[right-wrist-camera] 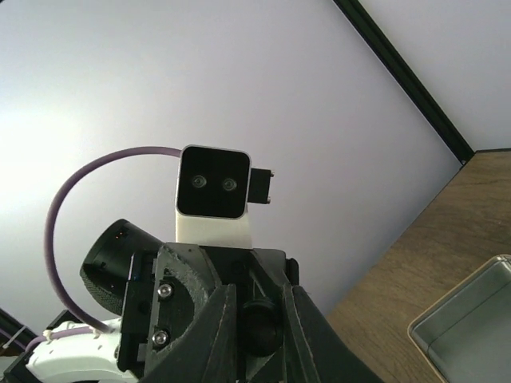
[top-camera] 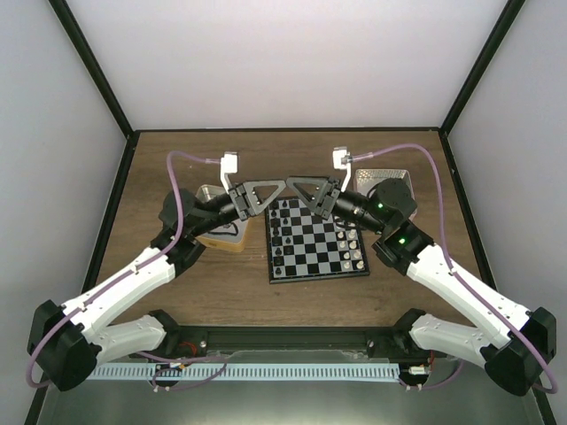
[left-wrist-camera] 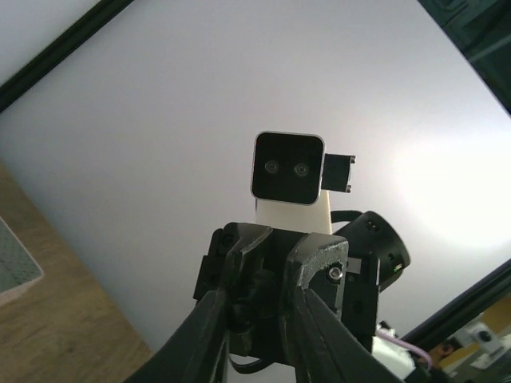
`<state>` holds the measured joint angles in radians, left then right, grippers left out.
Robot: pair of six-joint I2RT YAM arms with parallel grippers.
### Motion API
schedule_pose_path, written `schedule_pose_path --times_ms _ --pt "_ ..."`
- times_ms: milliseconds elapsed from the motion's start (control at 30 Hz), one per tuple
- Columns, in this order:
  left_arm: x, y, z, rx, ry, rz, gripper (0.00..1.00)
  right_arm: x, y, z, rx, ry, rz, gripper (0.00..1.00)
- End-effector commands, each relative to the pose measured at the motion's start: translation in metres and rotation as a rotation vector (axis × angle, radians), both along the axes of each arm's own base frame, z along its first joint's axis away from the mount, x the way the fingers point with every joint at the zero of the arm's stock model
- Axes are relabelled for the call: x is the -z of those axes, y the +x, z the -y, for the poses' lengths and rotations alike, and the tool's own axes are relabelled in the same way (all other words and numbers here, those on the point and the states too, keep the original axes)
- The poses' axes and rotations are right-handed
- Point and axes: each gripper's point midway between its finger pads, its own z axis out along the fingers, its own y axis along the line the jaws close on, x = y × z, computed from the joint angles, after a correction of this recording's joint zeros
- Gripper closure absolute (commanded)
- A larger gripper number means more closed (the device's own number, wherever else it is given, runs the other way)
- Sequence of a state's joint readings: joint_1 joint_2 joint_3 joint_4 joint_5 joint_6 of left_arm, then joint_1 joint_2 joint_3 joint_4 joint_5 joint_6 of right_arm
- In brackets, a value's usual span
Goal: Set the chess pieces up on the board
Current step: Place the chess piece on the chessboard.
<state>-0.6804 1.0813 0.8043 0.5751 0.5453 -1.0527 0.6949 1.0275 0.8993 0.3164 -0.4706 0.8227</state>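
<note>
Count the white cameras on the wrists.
2. The left wrist camera sits beyond the board's far left corner; the right wrist camera sits beyond its far edge, near a metal tin. None looks hidden.

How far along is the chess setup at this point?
Done: black and white chess pieces line two opposite sides of the board. In hand: the left gripper and right gripper meet tip to tip over its far edge; whether a piece passes between them is unclear. Left: cannot tell, since the arms hide some squares.

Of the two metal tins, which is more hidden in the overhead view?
The right tin: only its far part shows behind the right arm, while the left tin shows on both sides of the left arm.
</note>
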Motion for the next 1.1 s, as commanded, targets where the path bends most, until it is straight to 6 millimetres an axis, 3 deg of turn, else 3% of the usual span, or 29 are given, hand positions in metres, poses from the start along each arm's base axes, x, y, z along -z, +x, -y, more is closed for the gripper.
schedule_pose_path --times_ms 0,100,367,667,900,1067 --pt "-0.011 -0.008 -0.001 0.041 -0.061 0.016 0.79 -0.003 0.001 0.003 0.014 0.009 0.031 0.96" --pt "-0.015 -0.008 -0.002 0.033 -0.075 0.023 0.85 -0.001 0.001 0.004 0.017 0.008 0.028 0.96" --pt "-0.023 -0.008 -0.006 0.017 -0.105 0.05 0.86 0.005 -0.001 0.002 -0.004 0.003 0.018 0.96" --pt "-0.035 -0.011 -0.013 0.003 -0.153 0.084 0.78 0.007 -0.005 0.003 -0.012 0.019 0.012 0.97" --pt "-0.035 -0.013 -0.01 0.03 -0.164 0.085 0.94 0.01 -0.003 0.001 -0.021 0.013 0.009 0.97" --pt "-0.031 -0.01 -0.01 0.015 -0.154 0.088 0.96 0.015 0.0 0.003 0.002 0.004 -0.011 0.97"
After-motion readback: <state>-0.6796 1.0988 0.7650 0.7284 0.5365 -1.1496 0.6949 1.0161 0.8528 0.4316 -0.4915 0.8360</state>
